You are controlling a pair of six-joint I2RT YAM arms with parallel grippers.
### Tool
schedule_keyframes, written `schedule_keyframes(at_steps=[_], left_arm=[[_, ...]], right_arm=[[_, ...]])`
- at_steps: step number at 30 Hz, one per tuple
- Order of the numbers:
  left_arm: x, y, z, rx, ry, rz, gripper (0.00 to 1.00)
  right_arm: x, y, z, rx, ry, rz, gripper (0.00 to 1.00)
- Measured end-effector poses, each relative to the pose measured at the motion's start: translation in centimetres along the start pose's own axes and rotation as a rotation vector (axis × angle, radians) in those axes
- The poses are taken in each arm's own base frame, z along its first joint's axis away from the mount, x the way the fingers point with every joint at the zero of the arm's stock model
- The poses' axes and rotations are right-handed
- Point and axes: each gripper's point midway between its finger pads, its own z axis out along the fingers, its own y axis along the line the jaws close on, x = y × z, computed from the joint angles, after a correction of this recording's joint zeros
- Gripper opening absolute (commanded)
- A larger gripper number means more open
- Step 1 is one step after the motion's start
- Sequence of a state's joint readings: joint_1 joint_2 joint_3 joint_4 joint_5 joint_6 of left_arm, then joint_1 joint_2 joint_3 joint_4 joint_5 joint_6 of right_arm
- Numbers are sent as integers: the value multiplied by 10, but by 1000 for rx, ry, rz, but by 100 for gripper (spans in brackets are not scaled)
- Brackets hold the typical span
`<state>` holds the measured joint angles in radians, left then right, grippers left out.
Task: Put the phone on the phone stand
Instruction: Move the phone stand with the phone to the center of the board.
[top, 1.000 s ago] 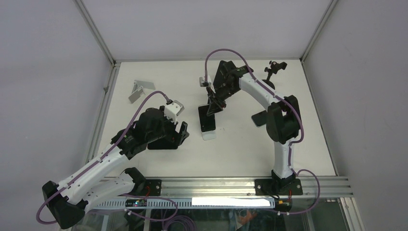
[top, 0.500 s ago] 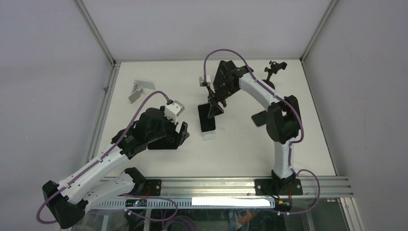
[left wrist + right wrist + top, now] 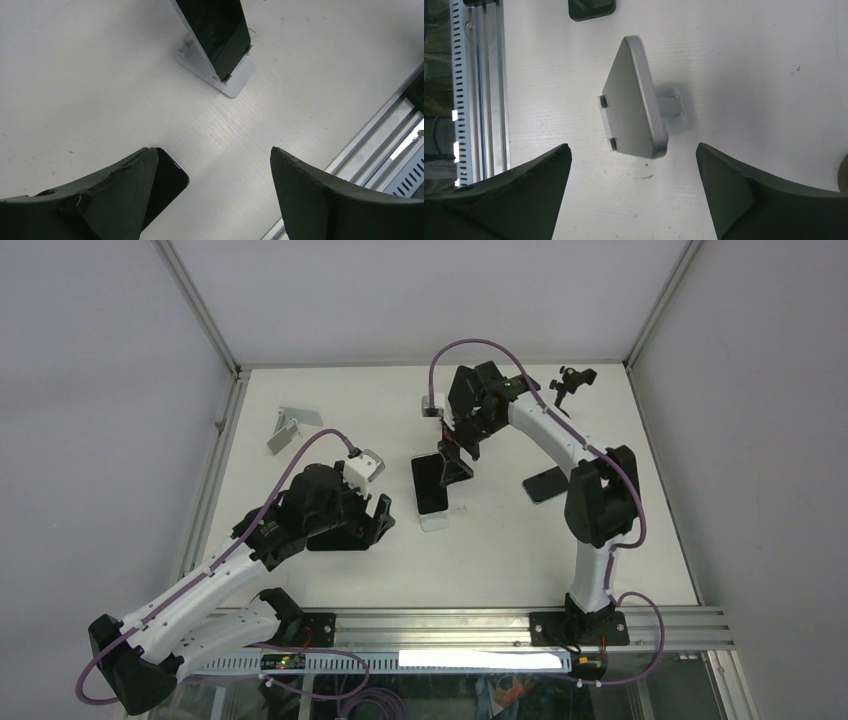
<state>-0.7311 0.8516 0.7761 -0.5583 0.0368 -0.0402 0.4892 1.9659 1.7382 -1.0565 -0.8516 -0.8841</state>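
The phone [image 3: 430, 483], a dark slab, leans upright on the small white phone stand [image 3: 435, 521] in mid-table. Just to the right of its upper part hovers my right gripper [image 3: 455, 458], open and holding nothing. In the right wrist view the phone [image 3: 631, 100] looks grey, its lower end against two small lips, with the stand's base [image 3: 672, 107] behind it; my right gripper [image 3: 633, 150] stands wide apart from it. The left wrist view shows the phone [image 3: 217, 30] on the stand [image 3: 232, 80] ahead of my open left gripper [image 3: 212, 152].
A second dark phone [image 3: 167, 185] lies flat under my left gripper [image 3: 372, 520]. A third one [image 3: 545, 485] lies flat to the right. A silver stand [image 3: 290, 426] sits at the back left, a black clamp [image 3: 566, 383] at the back right.
My right gripper has opened and let go of the phone, then drawn back a little. The phone stays leaning on the stand. The left arm has not moved.
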Motion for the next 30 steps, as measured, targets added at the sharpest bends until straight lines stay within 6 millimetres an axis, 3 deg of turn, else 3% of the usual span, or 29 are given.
schedule_keyframes(at_steps=[10, 13, 19, 24, 30], left_arm=[[0, -5, -1, 26, -2, -1, 86], [-2, -5, -2, 27, -8, -3, 86], [-10, -12, -2, 59, -40, -34, 86], [-17, -25, 10, 127, -119, -111, 85], [8, -37, 42, 188, -133, -229, 84]], right_arm=[[12, 54, -53, 105, 8, -71, 99], [32, 75, -65, 125, 0, -58, 99], [68, 95, -97, 233, -103, 29, 99], [90, 112, -93, 225, -195, 107, 99], [123, 113, -95, 261, -264, 242, 99]])
